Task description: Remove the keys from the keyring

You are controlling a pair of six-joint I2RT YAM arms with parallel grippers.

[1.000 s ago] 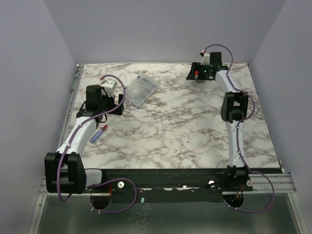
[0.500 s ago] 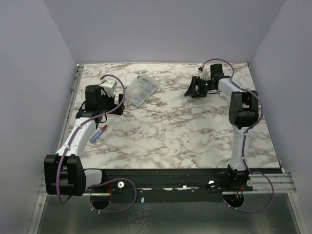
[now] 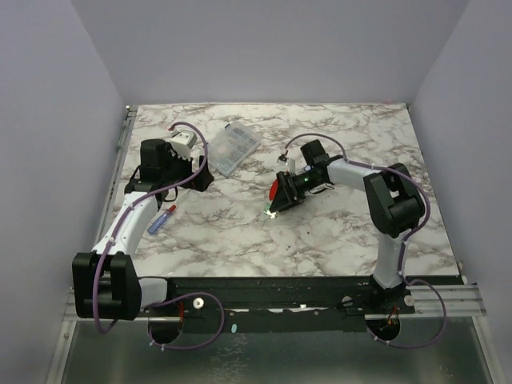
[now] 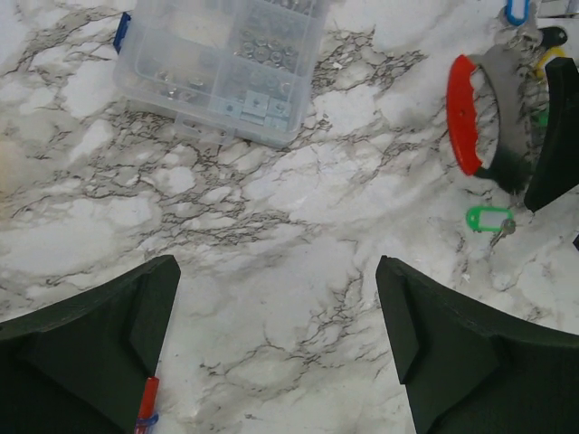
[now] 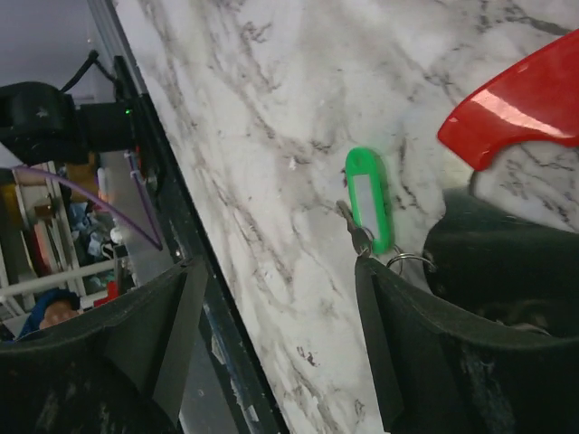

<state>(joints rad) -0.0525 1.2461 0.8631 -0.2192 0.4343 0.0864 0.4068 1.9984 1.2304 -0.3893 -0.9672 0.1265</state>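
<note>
The keyring's red arc-shaped fob (image 3: 274, 190) lies on the marble near the table's middle. It also shows in the left wrist view (image 4: 463, 113) and the right wrist view (image 5: 520, 99). A green-tagged key (image 5: 369, 199) lies flat, joined to a thin silvery ring (image 5: 412, 262) right beside one of my right fingers (image 5: 434, 344). The green tag also shows in the left wrist view (image 4: 484, 219). A blue tag (image 4: 516, 11) and a yellowish tag (image 4: 547, 59) peek out past the fob. My right gripper (image 3: 282, 200) is open, low over the keyring. My left gripper (image 4: 276, 267) is open and empty over bare marble, left of the keyring.
A clear plastic box (image 4: 222, 54) of small parts sits at the back left (image 3: 232, 148). A red-and-blue screwdriver (image 3: 162, 218) lies beside the left arm, and its tip shows by my left finger (image 4: 145, 407). The table's dark near edge (image 5: 194, 271) runs through the right wrist view.
My right arm has swung from the far right corner to the table's middle, and the red fob and keys have come with it. The left arm has barely moved.
</note>
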